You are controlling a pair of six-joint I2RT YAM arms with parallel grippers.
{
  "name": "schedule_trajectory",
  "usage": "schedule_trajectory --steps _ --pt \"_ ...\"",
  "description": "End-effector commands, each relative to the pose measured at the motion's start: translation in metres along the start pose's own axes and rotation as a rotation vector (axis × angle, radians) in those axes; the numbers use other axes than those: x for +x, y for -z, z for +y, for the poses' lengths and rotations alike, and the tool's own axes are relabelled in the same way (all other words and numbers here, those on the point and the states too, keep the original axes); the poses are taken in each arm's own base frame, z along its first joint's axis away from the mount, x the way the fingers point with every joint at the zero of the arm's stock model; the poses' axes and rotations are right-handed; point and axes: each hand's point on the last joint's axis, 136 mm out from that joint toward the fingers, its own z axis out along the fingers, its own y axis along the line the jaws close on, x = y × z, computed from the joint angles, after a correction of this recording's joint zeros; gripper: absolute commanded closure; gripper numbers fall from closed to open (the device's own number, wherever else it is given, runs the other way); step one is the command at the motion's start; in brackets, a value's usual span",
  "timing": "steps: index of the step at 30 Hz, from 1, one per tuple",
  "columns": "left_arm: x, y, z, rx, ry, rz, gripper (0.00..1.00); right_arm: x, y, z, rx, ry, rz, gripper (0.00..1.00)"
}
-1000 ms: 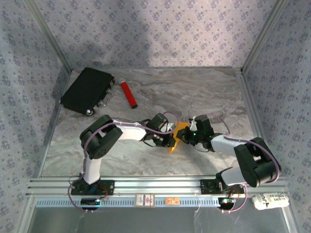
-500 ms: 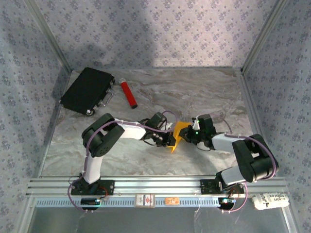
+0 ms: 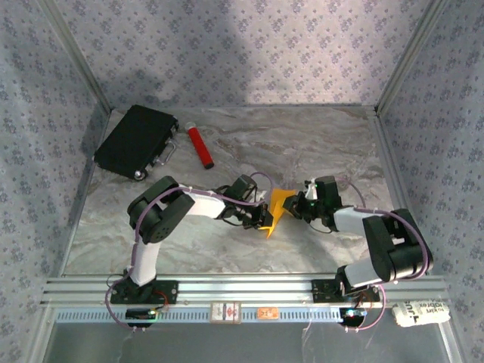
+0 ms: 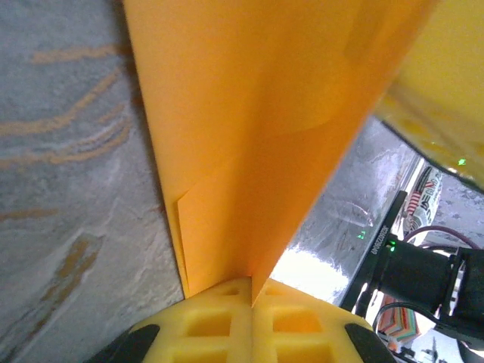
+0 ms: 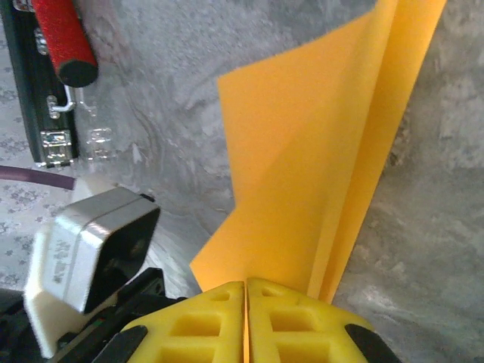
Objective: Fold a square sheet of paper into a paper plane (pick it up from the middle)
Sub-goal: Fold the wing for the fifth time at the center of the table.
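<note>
The right gripper (image 5: pixel 246 291) showed two yellow fingers (image 5: pixel 204 321) pressed together, with the lower edge of the sheet of paper (image 5: pixel 318 166) pinched at their tips. The sheet was creased into several layers and extended up toward the top right corner, over the marbled table (image 5: pixel 431 227). A red cylinder (image 5: pixel 64 38) lay at upper left, just beside a black case (image 5: pixel 26 98) with metal latches (image 5: pixel 57 144). A grey-and-white housing (image 5: pixel 91 242) sat at lower left, below a purple cable (image 5: pixel 34 178).
</note>
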Motion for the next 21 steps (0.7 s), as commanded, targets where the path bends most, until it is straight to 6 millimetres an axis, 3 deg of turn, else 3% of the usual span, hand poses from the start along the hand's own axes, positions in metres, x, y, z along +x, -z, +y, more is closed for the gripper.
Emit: schedule_trajectory --steps 1,6,21 --pt "0.006 -0.011 0.023 -0.04 0.035 0.012 0.99 0.004 0.006 0.011 -0.05 0.056 0.013 0.9" --pt "0.006 -0.012 0.026 -0.047 0.053 0.013 0.99 0.015 0.001 0.02 -0.072 0.108 0.056 0.9" --pt "0.007 -0.012 0.029 -0.057 0.074 0.01 1.0 0.014 -0.015 0.009 -0.048 0.105 0.092 0.9"
